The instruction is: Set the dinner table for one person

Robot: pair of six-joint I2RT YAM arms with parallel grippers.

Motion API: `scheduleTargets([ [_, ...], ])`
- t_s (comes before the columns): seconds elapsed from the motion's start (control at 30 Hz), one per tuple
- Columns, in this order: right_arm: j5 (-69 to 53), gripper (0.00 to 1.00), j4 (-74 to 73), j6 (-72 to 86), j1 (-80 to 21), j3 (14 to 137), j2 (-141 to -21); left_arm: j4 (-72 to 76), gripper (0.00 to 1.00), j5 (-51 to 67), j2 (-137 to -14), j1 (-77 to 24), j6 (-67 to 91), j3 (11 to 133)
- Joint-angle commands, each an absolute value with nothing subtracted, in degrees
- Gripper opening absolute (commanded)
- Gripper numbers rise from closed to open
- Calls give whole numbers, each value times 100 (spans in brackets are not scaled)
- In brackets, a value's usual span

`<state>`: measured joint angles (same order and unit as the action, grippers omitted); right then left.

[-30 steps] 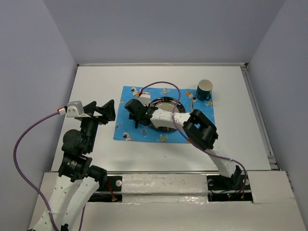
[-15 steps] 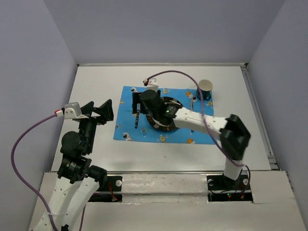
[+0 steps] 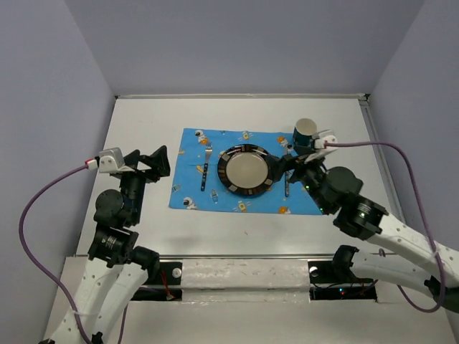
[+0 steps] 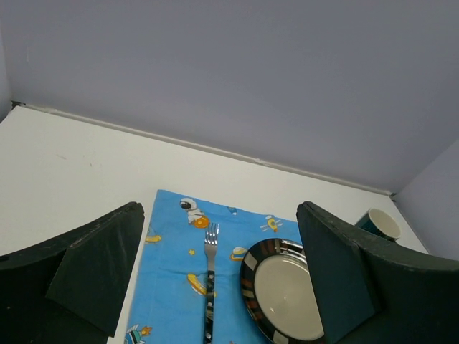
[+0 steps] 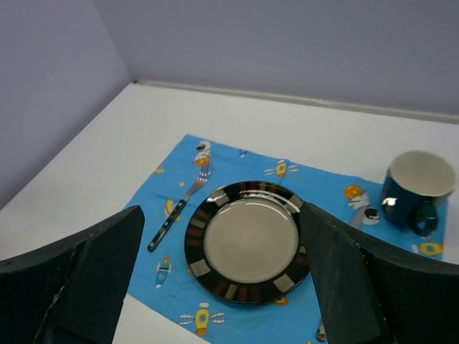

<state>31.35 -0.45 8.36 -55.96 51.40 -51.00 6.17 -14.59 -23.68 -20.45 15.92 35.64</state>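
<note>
Left gripper (image 4: 219, 287) and right gripper (image 5: 219, 276) apart, empty; I'd lift the right straight up, sparing the mug (image 5: 418, 188).

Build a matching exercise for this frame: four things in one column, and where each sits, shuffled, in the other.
Things:
1 fork
2 plate
3 mug
4 mat

Places:
A at the mat's far right corner
B spread flat on the white table
C middle of the mat
D on the mat, left of the plate

Pairs: 1-D; 2-C; 3-A; 4-B
</note>
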Motion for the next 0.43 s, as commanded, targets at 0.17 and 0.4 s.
scheduleTargets([
  [0.17,4271,93,545,307,-5634,4430,-3692,1230,99,-247,-2865,-1995,1740,4350],
  [0.4,4324,93,1019,211,-5634,4201,-3744,1582,99,-26,-2830,-1995,1854,4184],
])
